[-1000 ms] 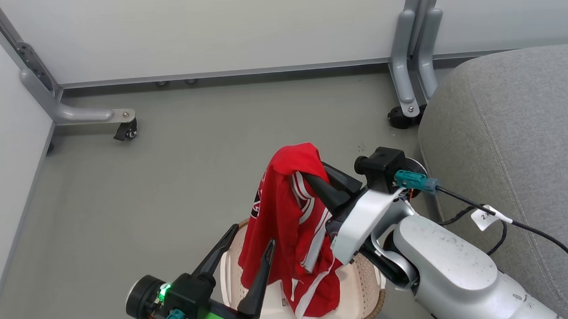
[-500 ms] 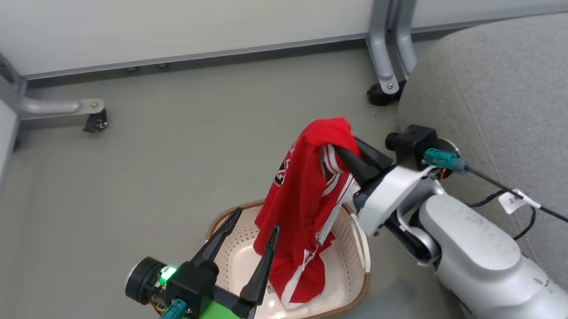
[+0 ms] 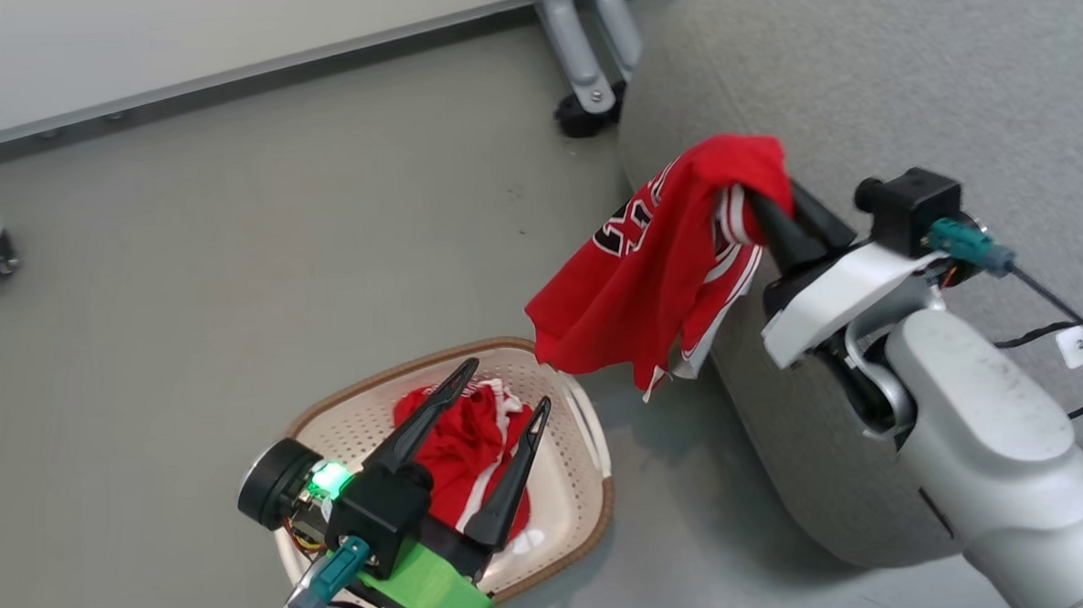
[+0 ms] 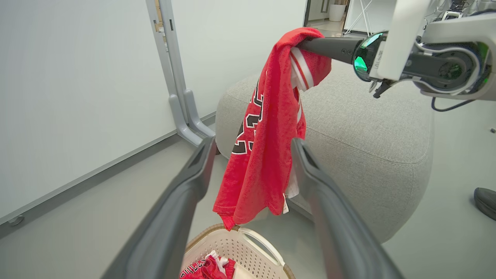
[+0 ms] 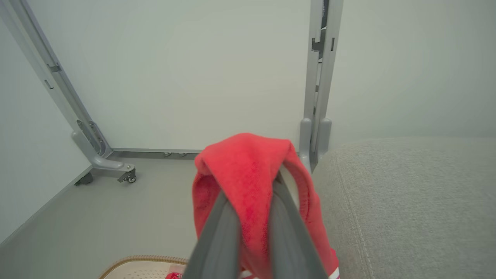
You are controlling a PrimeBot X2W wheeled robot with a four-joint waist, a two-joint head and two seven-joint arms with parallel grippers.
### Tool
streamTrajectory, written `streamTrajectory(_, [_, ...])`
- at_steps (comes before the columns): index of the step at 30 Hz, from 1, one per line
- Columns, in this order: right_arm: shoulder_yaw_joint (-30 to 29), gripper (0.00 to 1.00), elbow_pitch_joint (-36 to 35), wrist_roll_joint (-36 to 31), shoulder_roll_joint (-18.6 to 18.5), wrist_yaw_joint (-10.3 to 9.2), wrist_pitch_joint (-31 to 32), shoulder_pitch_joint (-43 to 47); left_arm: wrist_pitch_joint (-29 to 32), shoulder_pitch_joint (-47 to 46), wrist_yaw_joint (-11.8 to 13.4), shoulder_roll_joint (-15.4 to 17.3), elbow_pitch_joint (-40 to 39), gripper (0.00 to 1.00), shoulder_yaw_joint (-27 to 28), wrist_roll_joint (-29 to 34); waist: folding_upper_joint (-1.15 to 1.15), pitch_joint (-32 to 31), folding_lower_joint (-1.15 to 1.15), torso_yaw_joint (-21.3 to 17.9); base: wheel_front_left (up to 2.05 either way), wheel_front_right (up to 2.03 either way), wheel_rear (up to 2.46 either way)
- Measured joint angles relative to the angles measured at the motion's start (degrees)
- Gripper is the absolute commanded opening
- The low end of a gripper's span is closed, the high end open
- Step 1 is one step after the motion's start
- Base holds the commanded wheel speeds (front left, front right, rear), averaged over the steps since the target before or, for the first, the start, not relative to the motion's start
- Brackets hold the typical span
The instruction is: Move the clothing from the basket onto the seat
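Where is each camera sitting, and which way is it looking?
Head view: on the head, looking down at the basket; open left gripper, right gripper shut on the red jersey.
Left wrist view: on the left wrist, looking between its own fingers at the hanging jersey and grey seat.
Right wrist view: on the right wrist, looking along its cloth-draped fingers toward the white wall.
Both wrist views share jersey and seat.

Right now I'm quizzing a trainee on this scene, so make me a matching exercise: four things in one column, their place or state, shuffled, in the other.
Things
1. hanging jersey
2. basket
3. left jaws
4. seat

Place or state
A. grey, beside the basket
B. open, above the basket
C. on the floor, red clothes inside
D. pinched in the right jaws, hanging

Pairs: 1-D, 2-C, 3-B, 4-A
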Motion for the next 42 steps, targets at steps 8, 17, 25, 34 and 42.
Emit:
streamTrajectory(8, [-10.73, 0.0, 0.73, -0.18, -3.28, 0.0, -1.02, -3.59, 1.54, -2.93, -0.75, 0.94, -2.05, 1.0, -1.14, 0.81, 0.0, 4.24, 0.0, -6.13, 0.0, 0.0, 0.0])
streamTrajectory(17, [-23.16, 0.0, 1.94, -0.35, -10.65, 0.0, -1.13, -13.69, 3.77, -7.85, -1.75, 2.16, -5.58, 1.0, -2.36, 2.02, 0.0, 11.35, 0.01, -8.87, 0.0, 0.0, 0.0])
streamTrajectory(25, [-28.51, 0.0, 5.44, -0.07, -17.8, 0.0, 0.09, -21.25, 4.88, -13.29, -2.26, 2.83, -7.31, 1.0, -3.07, 3.82, 0.0, 19.15, 0.01, -7.5, 0.0, 0.0, 0.0])
streamTrajectory(34, [-28.49, 1.0, 16.19, 0.55, -16.26, 0.0, -0.68, -20.46, 4.26, -15.92, -2.48, 3.43, -7.06, 1.0, -3.15, 4.61, 0.0, 27.05, 0.01, -4.38, 0.0, 0.0, 0.0])
streamTrajectory(42, [-31.74, 1.0, 16.94, 0.65, -9.87, 0.0, -1.47, -12.84, 2.05, -16.05, -1.71, 3.16, -5.56, 1.0, -2.81, 4.11, 0.0, 28.1, 0.01, -2.17, 0.0, 0.0, 0.0])
